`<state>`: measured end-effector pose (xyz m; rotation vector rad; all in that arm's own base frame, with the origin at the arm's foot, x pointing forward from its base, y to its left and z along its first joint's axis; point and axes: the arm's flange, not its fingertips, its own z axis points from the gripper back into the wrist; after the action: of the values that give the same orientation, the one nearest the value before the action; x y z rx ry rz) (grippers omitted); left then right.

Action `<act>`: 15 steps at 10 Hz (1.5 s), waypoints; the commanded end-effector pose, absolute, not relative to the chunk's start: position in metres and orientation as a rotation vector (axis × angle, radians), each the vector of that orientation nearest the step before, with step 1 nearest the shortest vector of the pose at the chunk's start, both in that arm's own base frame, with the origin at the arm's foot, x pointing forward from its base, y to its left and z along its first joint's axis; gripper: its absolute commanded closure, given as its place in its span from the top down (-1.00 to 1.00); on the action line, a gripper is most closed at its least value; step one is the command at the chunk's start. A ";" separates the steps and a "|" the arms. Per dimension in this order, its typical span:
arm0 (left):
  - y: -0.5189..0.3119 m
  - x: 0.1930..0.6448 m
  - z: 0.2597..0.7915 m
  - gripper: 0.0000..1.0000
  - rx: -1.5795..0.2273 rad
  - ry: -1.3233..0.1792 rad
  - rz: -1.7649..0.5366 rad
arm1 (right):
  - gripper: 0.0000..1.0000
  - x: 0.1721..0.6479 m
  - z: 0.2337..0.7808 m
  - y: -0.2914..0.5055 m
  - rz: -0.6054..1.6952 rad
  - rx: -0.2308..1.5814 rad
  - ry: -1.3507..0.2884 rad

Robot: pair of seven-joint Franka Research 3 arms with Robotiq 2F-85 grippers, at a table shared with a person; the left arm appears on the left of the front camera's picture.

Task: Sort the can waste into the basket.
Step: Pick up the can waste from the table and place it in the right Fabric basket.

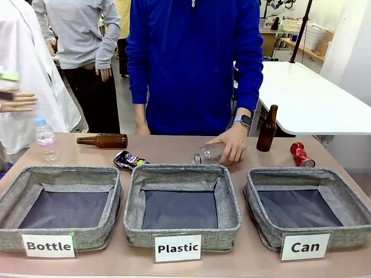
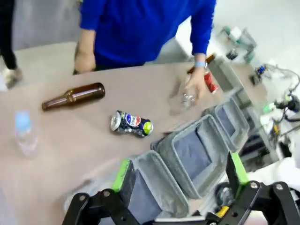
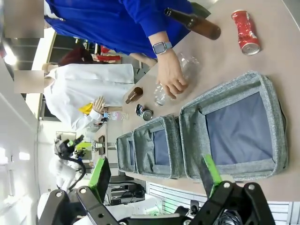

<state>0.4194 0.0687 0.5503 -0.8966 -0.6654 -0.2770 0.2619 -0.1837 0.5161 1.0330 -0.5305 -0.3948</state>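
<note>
We judge the likeliest slip is a can landing in the wrong bin, since three alike grey bins stand in a row at the near edge. The basket (image 1: pixel 264 229) carded "Can" is at the robot's right, with the "Plastic" bin (image 1: pixel 181 170) in the middle and the "Bottle" bin (image 1: pixel 58 171) at the left. All three look empty.

The left claw (image 2: pixel 179 168) and the right claw (image 3: pixel 155 169) are held high, clear of the bins. Each has its fingers spread wide with nothing between them.

The person's hand (image 1: pixel 231 145) rests on a clear plastic bottle (image 1: pixel 207 154) just behind the middle bin, so a reach across the middle could meet it. An upright brown bottle (image 1: pixel 267 130) stands near the red can (image 1: pixel 301 155) and could topple on a careless approach. That can lies just behind the basket's far right corner.

The dark blue can (image 1: pixel 130 160) lies behind the gap between the left and middle bins, well apart from the basket. Its carry would cross the "Plastic" bin, where a drop would missort it. Crushed metal may also slip between the pads.

The room is a busy lab, with other people (image 1: pixel 81 35) standing behind and a white table (image 1: pixel 313 98) beyond. The bench (image 1: pixel 174 149) is smooth, matte and brownish.
</note>
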 end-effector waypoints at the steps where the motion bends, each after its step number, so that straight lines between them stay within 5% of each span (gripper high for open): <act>1: 0.039 0.479 0.550 1.00 -0.636 -0.532 -0.361 | 1.00 0.263 0.516 -0.185 -0.373 1.051 -0.558; 4: -0.050 0.538 0.496 1.00 -0.425 -0.484 -0.520 | 1.00 0.263 0.516 -0.185 -0.373 1.051 -0.558; 8: -0.047 0.529 0.504 1.00 -0.490 -0.477 -0.509 | 1.00 0.263 0.516 -0.185 -0.373 1.051 -0.558; 11: -0.095 0.577 0.462 1.00 -0.445 -0.379 -0.740 | 1.00 0.263 0.516 -0.185 -0.373 1.051 -0.558; 15: -0.023 0.562 0.478 1.00 -0.540 -0.355 -0.935 | 1.00 0.263 0.516 -0.185 -0.373 1.051 -0.558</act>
<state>0.5758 -0.0593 0.4620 -0.5188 -0.3644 -0.8385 0.2615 -0.1840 0.5155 1.0298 -0.5295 -0.3936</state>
